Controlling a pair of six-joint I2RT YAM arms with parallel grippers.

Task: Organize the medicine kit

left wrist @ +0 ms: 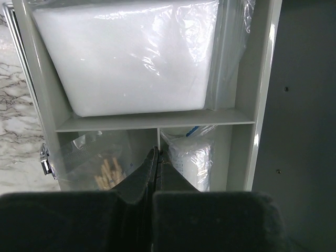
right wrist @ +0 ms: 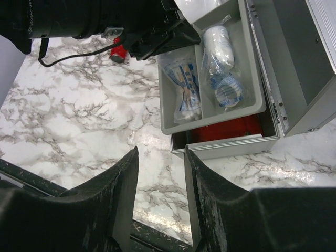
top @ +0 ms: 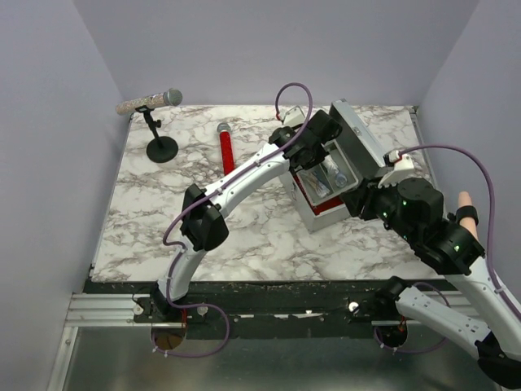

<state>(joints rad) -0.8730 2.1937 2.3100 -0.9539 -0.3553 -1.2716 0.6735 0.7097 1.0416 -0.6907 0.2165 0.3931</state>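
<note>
The medicine kit [top: 319,213] stands open at the table's right of centre, its lid [top: 358,134] raised behind it. A shallow grey tray [right wrist: 210,121] is held up over the kit's red inside [right wrist: 231,128]. The tray holds a bag of wooden sticks [right wrist: 184,86], a wrapped gauze roll [right wrist: 219,44] and a tape roll [right wrist: 228,92]. My left gripper [left wrist: 157,157] is shut on the tray's divider, holding the tray, near a large white pack [left wrist: 131,58]. My right gripper [right wrist: 160,152] hangs open and empty over the marble, in front of the kit's near wall.
A microphone [top: 151,102] on a black stand [top: 161,149] sits at the back left. A red cylinder [top: 225,147] lies left of the kit. The left arm [top: 244,175] crosses the table's middle. The table's dark near edge [right wrist: 52,181] runs below my right gripper.
</note>
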